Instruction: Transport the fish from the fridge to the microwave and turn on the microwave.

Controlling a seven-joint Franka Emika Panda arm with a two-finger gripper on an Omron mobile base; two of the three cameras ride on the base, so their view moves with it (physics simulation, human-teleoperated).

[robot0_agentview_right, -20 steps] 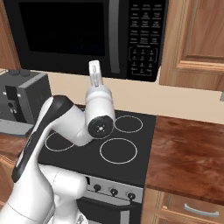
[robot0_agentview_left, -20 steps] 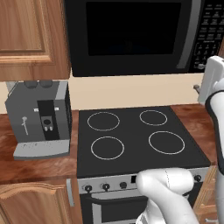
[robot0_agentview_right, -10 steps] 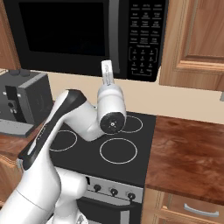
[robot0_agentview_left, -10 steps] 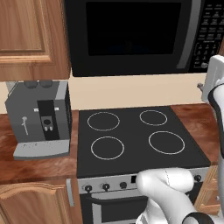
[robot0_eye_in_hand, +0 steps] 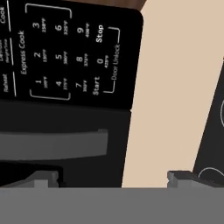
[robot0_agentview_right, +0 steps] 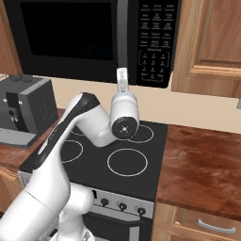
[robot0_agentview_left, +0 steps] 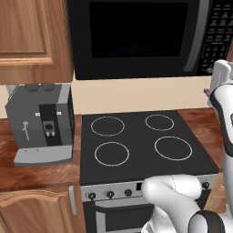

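The microwave [robot0_agentview_left: 136, 38] [robot0_agentview_right: 70, 37] hangs over the stove with its dark glass door shut. Its white-marked keypad [robot0_agentview_right: 153, 42] [robot0_eye_in_hand: 65, 57] sits to the right of the grey door handle [robot0_agentview_right: 122, 33] [robot0_eye_in_hand: 52, 144]. My gripper [robot0_agentview_right: 122, 74] [robot0_agentview_left: 220, 75] [robot0_eye_in_hand: 111, 178] points forward at the microwave's lower edge, just below the handle and the keypad's left side. Its fingertips stand wide apart, so it is open with nothing between them. The fish and the fridge are out of view.
A black four-ring cooktop [robot0_agentview_left: 141, 141] [robot0_agentview_right: 122, 155] lies under the hand. A grey coffee machine [robot0_agentview_left: 41, 118] [robot0_agentview_right: 23, 108] stands on the wooden counter to its left. Wooden cupboards [robot0_agentview_left: 32, 41] [robot0_agentview_right: 212, 42] flank the microwave, and the counter [robot0_agentview_right: 202, 169] continues to the right.
The hand has slid to the right along the microwave's lower edge, toward the keypad. The jaws have stayed open and the base has not moved.
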